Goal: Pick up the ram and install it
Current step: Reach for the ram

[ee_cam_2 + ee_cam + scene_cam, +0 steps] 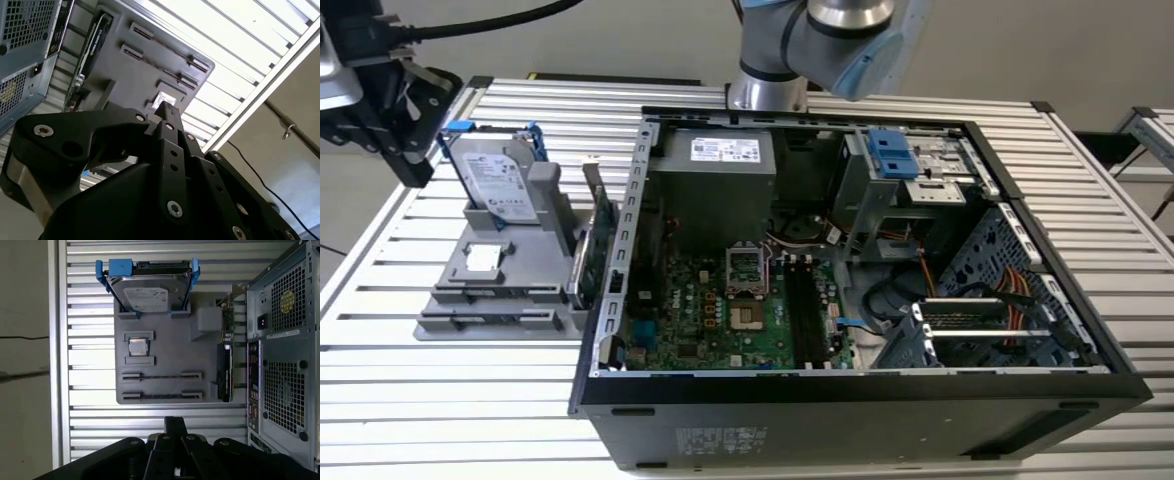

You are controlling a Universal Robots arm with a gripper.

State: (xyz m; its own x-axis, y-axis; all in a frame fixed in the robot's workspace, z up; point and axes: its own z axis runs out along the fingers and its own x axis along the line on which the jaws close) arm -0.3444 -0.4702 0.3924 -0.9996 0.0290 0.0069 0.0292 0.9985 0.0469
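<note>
Tool [175,422] pressed together, gripping nothing | hovers beside gray holder [165,340], apart | ram: cannot tell where

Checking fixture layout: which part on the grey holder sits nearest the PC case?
The expansion card, standing on edge on the side of the holder beside the case; the blue-bracketed hard drive and square chip sit farther off.

No words can be read. The hard drive [147,282] near the gripper [175,424] has a white label [147,299] with tiny print. The power box [714,180], farther from it, has one too.
</note>
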